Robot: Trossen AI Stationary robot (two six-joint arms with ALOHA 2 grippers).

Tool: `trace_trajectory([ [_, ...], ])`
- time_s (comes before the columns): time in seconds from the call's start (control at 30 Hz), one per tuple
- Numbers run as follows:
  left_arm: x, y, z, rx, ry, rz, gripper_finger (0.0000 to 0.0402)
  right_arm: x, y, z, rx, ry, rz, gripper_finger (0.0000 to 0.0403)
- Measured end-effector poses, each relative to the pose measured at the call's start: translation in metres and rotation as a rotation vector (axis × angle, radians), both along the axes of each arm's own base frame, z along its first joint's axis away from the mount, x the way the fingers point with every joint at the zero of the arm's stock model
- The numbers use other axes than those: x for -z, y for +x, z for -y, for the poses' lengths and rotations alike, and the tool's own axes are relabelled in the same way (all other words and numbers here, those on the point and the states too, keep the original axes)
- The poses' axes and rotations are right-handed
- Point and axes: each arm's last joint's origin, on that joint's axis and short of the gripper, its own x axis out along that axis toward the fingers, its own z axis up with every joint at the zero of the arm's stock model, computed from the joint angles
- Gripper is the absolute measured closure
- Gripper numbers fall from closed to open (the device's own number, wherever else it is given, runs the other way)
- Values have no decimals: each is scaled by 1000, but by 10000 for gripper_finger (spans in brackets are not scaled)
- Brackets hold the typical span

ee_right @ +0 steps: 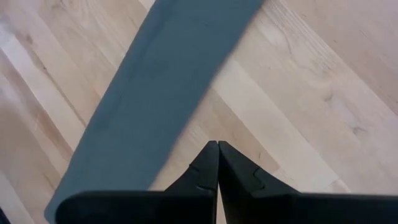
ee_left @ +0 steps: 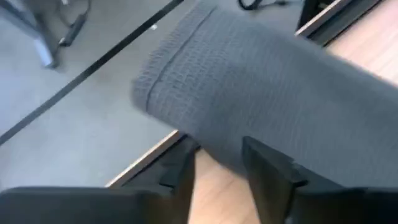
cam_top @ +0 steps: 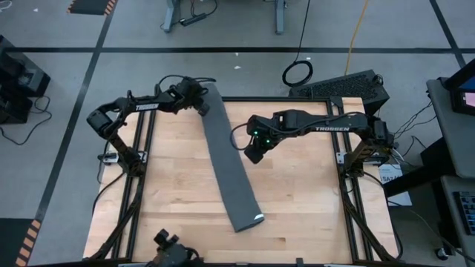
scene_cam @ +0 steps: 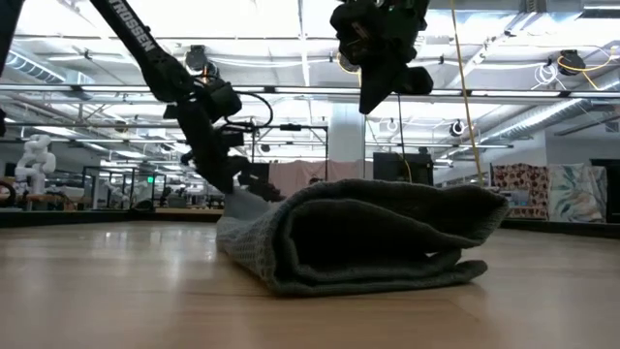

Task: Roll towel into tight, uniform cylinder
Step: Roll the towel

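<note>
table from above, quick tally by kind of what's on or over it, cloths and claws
towel: 1, folded into a long grey strip
claws: 2, left claw at the towel's far end, right claw shut beside the strip
total: 3

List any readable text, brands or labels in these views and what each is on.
"TROSSEN" on the right arm's forearm, high view.
"ROSSEN", start cut off, on the left arm, low view.
White lettering on the left arm in the high view: too small to read.
White tag on the towel: too small to read.
Paper beside the table's right edge: unreadable.
</note>
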Motion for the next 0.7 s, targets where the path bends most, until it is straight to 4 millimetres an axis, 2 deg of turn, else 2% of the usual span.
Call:
trace_trajectory([
  [0.1, -12, -3, 2, -27, 12, -92, 223, 9, 5, -1, -13, 13, -21, 403],
  [0.2, -40, -9, 2, -71, -34, -131, 198, 22, 18, -6, -54, 54, -18, 403],
  [0.3, -69, -18, -3, -103, -139, -35, 191, 38, 35, -16, -89, 102, 14, 403],
  [0.43, -98, -31, -27, -125, -230, 160, 192, 55, 55, -32, -87, 158, 77, 403],
  [0.57, -91, -43, -62, -184, -282, 188, 187, 61, 63, -44, -77, 197, 110, 403],
  [0.63, -79, -47, -80, -193, -323, 209, 179, 60, 64, -46, -53, 211, 117, 403],
  [0.7, -58, -51, -93, -196, -407, 220, 170, 61, 64, -47, -14, 225, 113, 403],
])
